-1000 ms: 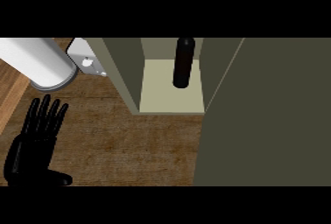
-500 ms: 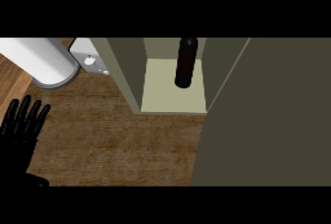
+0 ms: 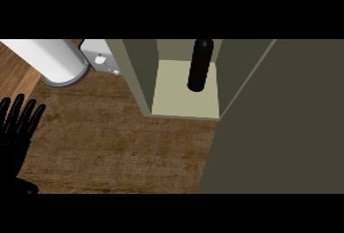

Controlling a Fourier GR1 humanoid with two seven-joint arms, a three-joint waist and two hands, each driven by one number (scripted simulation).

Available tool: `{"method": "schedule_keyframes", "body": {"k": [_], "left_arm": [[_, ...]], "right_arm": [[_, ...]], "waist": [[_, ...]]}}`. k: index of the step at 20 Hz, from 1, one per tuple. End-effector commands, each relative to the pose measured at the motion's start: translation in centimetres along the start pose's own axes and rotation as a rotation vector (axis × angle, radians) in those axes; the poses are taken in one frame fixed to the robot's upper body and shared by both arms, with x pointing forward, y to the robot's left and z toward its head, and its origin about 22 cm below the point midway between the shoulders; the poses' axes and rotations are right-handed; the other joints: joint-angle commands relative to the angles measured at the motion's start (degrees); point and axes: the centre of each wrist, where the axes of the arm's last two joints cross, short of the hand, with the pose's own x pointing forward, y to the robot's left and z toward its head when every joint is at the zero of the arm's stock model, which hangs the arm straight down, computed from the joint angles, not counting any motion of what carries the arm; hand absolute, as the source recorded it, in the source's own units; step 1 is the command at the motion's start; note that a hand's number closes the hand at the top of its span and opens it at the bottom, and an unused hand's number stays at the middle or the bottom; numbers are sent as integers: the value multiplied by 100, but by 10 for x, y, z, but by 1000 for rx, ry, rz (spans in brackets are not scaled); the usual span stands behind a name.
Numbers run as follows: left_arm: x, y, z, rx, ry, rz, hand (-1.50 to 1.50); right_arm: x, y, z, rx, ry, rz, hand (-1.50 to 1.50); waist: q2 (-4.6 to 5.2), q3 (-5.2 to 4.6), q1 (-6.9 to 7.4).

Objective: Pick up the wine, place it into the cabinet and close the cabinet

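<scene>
One black hand shows, the robot's left hand (image 3: 16,132), at 9 o'clock against the view's left edge. Its fingers (image 3: 19,109) are straight and spread, pointing up, and hold nothing. The edge cuts off the outer side of the hand, but most of it shows.

At 11 o'clock one white cylinder (image 3: 47,54) stands on a grey round base, its upper part cut off. Just beside it sits one small white box (image 3: 99,57) with a round knob, partly hidden behind the cabinet (image 3: 134,77).

The single cabinet stands open at 12 o'clock. One dark wine bottle (image 3: 199,68) stands upright inside it on the pale shelf floor, well apart from the hand; the bottle's top runs into the view's upper edge.

One olive cabinet door (image 3: 282,127) fills the right side from 1 to 5 o'clock, hiding whatever lies behind it. Brown wooden counter (image 3: 121,145) spreads across the middle.
</scene>
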Motion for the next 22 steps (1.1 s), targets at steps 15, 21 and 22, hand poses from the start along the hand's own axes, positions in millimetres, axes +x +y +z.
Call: {"method": "schedule_keyframes", "body": {"k": [15,21,22], "left_arm": [[18,22,-1,16,-11,-11,-150],[2,27,8,31,-7,-13,-150],[16,30,0,32,-9,-36,-150]], "right_arm": [[45,37,-185,31,-47,-173,150],[28,30,-244,-22,-6,-196,150],[35,23,-255,-56,-12,-228,150]], "waist": [[-29,28,-46],[-18,41,-151],[-15,42,-116]]}}
